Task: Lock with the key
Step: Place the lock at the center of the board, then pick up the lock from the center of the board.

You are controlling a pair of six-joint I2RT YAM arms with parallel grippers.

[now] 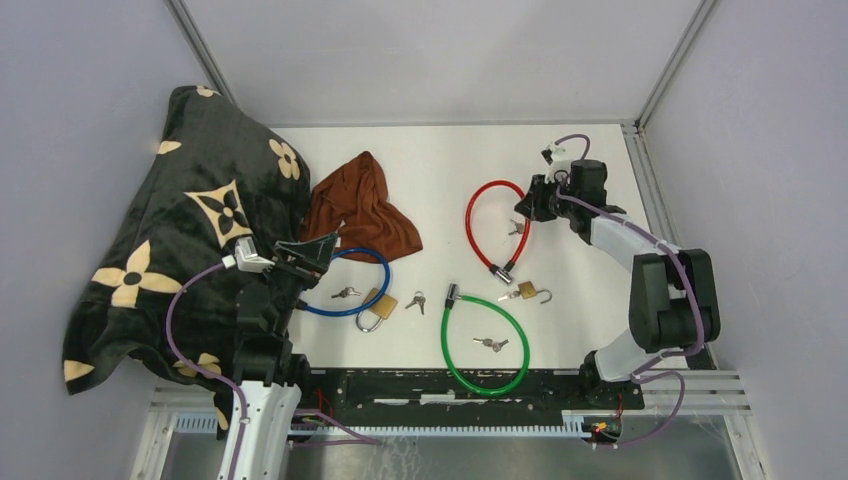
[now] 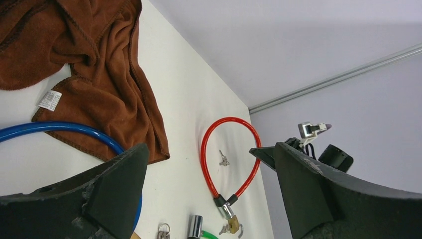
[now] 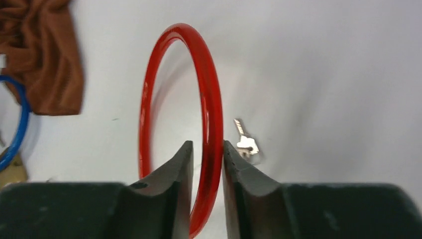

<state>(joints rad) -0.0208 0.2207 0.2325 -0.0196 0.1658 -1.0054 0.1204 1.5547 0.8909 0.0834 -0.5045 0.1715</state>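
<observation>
Fingers of the right pincer [image 3: 204, 149] are opening around one strand of the red plastic-coated cable lock [image 3: 145, 99], at the side of the loop nearest that arm. A small silver key [image 3: 246, 142] lies on the white bench [image 1: 440, 160] just beside that strand. The red lock's two ends lie together at the loop's near end, and just past them sits a brass padlock with an open shackle [image 1: 527, 291]. A green cable lock [image 1: 520, 350] lies nearer the arm bases than the red lock. Left of the red lock lies a crumpled brown cloth [image 1: 360, 210], and in front of that a blue cable lock [image 1: 385, 270]. The left pincer [image 2: 208, 149] hangs over the blue lock, spread wide and holding nothing, well apart from the red lock.
</observation>
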